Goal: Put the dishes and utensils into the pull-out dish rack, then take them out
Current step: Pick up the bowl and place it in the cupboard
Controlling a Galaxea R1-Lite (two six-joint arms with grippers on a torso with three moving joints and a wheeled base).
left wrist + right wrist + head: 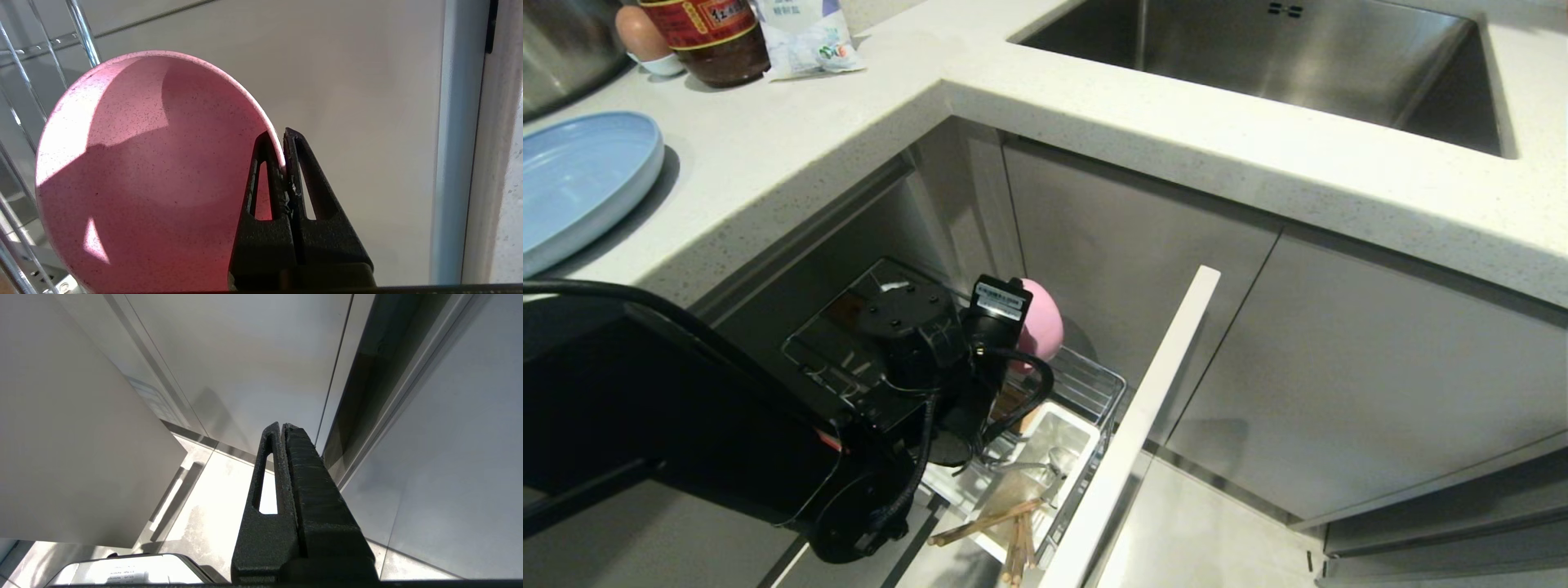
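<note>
Your left claw [283,163] is pinching the pink bowl's [155,175] rim over the pull-out dish rack [1094,384]; the speckled white worktop [1192,139] is carrying the blue plate [580,180]; right claw [282,428] clenched, empty.

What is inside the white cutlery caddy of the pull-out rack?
Wooden chopsticks lean out of the white cutlery caddy, and a metal utensil lies in it. The left arm covers the caddy's far end, so anything there is hidden.
</note>
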